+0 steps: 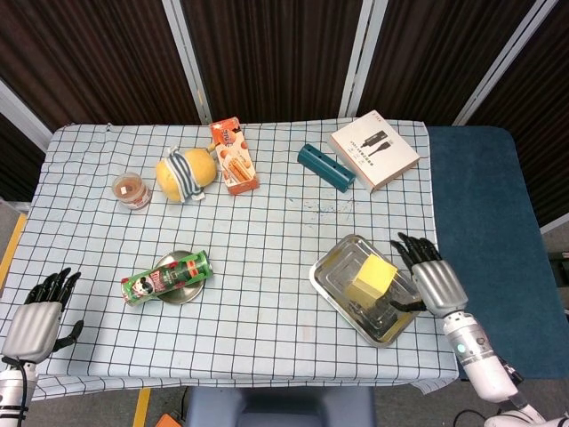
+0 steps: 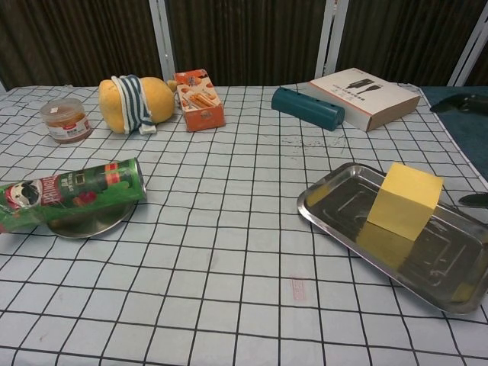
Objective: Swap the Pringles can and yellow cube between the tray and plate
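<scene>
The yellow cube (image 1: 373, 274) (image 2: 404, 200) sits free inside the steel tray (image 1: 333, 292) (image 2: 335, 225) at the front right. My right hand (image 1: 433, 279) is just right of the tray with its fingers spread and nothing in it; the chest view shows only dark fingertips (image 2: 474, 200) at the right edge. A green Pringles can (image 1: 166, 277) (image 2: 72, 192) lies on its side across the small metal plate (image 1: 182, 295) (image 2: 88, 226) at the front left. Above the table's left front corner, my left hand (image 1: 37, 317) is open and holds nothing.
Along the back stand a small jar (image 1: 132, 189), a yellow plush with a striped band (image 1: 184, 173), an orange snack box (image 1: 234, 157), a teal case (image 1: 325, 165) and a white box (image 1: 373, 149). A blue surface (image 1: 489, 240) borders the table's right side.
</scene>
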Robot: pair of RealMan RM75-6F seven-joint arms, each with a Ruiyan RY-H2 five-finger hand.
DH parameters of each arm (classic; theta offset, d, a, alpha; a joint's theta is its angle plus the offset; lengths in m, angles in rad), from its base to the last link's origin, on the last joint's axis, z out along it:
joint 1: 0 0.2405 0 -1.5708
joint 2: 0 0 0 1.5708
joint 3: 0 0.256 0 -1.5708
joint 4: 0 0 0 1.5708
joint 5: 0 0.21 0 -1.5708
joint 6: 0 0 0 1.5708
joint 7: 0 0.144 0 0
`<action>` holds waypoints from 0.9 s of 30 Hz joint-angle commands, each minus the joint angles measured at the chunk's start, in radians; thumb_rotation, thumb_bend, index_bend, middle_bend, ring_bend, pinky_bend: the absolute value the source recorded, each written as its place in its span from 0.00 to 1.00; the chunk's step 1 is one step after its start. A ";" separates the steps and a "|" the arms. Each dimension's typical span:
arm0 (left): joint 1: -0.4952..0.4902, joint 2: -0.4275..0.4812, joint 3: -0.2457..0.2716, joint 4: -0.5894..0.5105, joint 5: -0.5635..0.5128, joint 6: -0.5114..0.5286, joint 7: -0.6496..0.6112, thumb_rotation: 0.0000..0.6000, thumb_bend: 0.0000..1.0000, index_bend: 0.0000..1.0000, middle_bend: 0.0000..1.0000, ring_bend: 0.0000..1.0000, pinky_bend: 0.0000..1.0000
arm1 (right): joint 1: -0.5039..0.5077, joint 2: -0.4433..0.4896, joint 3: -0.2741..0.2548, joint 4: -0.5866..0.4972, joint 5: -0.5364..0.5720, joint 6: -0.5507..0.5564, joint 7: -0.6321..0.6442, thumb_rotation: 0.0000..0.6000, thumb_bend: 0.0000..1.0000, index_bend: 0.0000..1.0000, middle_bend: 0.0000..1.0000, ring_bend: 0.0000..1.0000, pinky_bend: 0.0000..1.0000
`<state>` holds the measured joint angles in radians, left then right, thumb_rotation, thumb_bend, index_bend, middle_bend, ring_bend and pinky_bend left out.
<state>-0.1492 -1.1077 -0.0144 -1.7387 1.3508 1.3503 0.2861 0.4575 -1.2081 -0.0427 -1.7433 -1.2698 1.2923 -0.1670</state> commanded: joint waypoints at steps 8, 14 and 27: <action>0.016 -0.002 -0.007 0.006 0.028 0.049 -0.012 1.00 0.38 0.02 0.00 0.00 0.15 | -0.224 -0.008 0.055 0.144 -0.004 0.261 0.136 1.00 0.11 0.00 0.00 0.00 0.00; 0.022 -0.007 -0.011 0.016 0.052 0.074 -0.027 1.00 0.38 0.03 0.00 0.00 0.15 | -0.254 0.010 0.096 0.156 0.009 0.266 0.173 1.00 0.10 0.00 0.00 0.00 0.00; 0.019 -0.006 -0.019 0.026 0.047 0.065 -0.053 1.00 0.38 0.03 0.00 0.00 0.15 | -0.286 -0.009 0.112 0.147 -0.036 0.252 0.129 1.00 0.10 0.00 0.00 0.00 0.00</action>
<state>-0.1298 -1.1139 -0.0327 -1.7130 1.3986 1.4158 0.2336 0.1755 -1.2114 0.0653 -1.6017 -1.2997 1.5422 -0.0416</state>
